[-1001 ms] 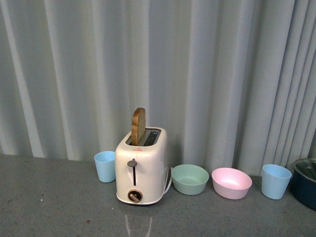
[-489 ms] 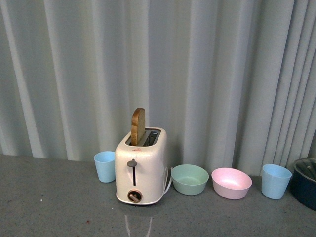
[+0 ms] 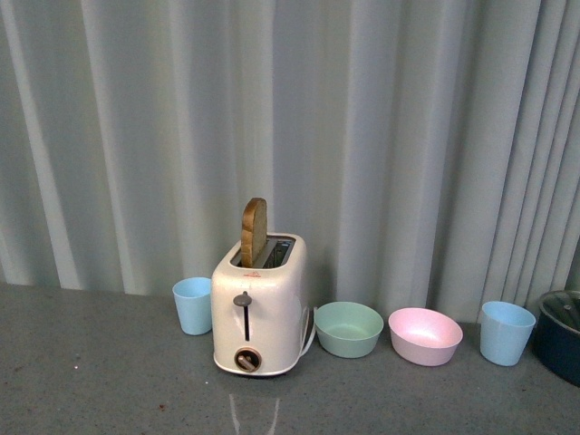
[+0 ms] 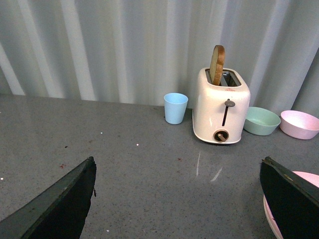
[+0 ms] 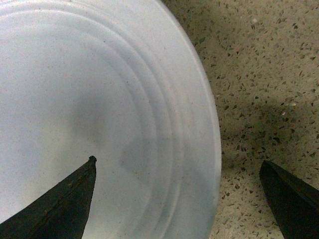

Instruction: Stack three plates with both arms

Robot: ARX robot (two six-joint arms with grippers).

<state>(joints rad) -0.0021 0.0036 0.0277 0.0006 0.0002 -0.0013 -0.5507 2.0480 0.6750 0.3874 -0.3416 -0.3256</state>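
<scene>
Both grippers gape wide: the right gripper (image 5: 177, 160) straddles the rim of the round matte light-blue plastic plate (image 5: 75, 89); the left gripper (image 4: 178, 160) hangs over the grey tabletop (image 4: 149, 194) beside the round pink plastic plate (image 4: 268, 219).

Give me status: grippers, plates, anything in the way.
Left gripper open, empty, pink plate beside it. Right gripper open over light blue plate rim. Cream plate not in view. Toaster and bowls far back, no obstruction seen.

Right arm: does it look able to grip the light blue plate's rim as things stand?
Probably yes. The right tool is open over the light blue plate, one finger above the plate, the other above the table past the rim. Nothing else shows between them.
</scene>
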